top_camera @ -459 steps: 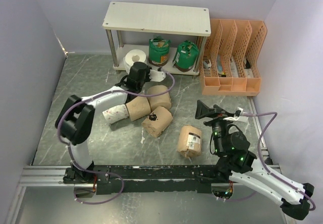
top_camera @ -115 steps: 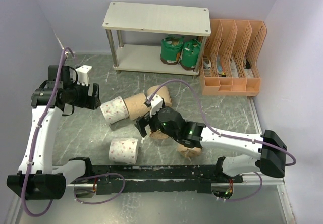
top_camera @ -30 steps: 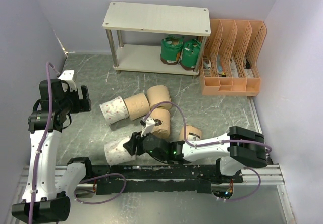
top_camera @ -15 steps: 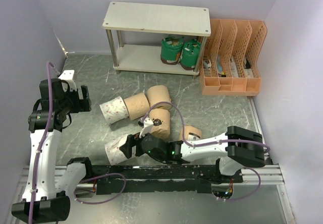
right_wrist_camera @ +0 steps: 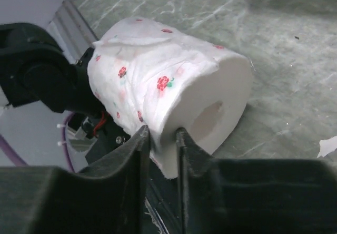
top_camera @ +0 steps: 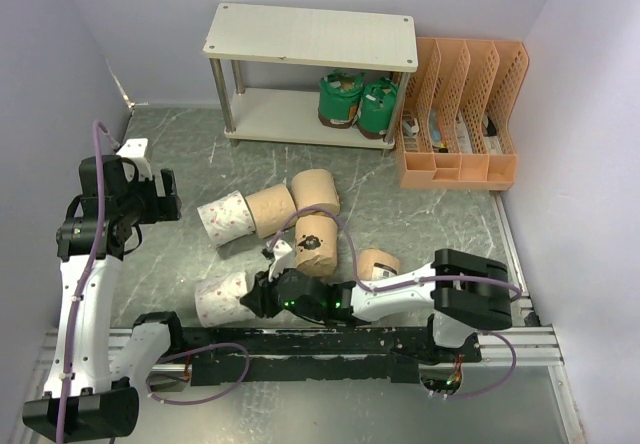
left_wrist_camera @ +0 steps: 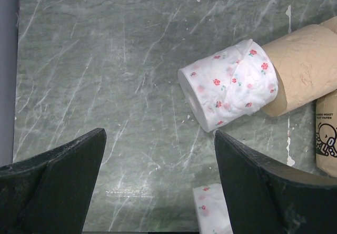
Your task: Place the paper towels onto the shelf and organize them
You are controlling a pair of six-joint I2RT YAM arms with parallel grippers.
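Near the front rail lies a white patterned toilet paper roll [top_camera: 222, 302] [right_wrist_camera: 168, 86] on its side. My right gripper [top_camera: 258, 294] [right_wrist_camera: 162, 134] is shut on its end rim, one finger beside the core hole. A second patterned roll [top_camera: 224, 218] [left_wrist_camera: 231, 84] lies mid-left against a bare tan roll [top_camera: 270, 210]. Another tan roll [top_camera: 315, 190] and two label-wrapped rolls [top_camera: 316, 243] [top_camera: 378, 264] lie nearby. Two green rolls [top_camera: 358, 101] stand on the lower board of the shelf [top_camera: 310, 36]. My left gripper [top_camera: 155, 196] [left_wrist_camera: 159, 136] hangs open and empty at the left.
An orange perforated file organizer [top_camera: 458, 114] stands right of the shelf against the back wall. The right arm stretches low along the black front rail [top_camera: 330, 349]. Walls close in on the left, the right and the back.
The right jaws closed on the rim of the near patterned roll, which shifted slightly left toward the front rail. The left arm moved left and opened its gripper.
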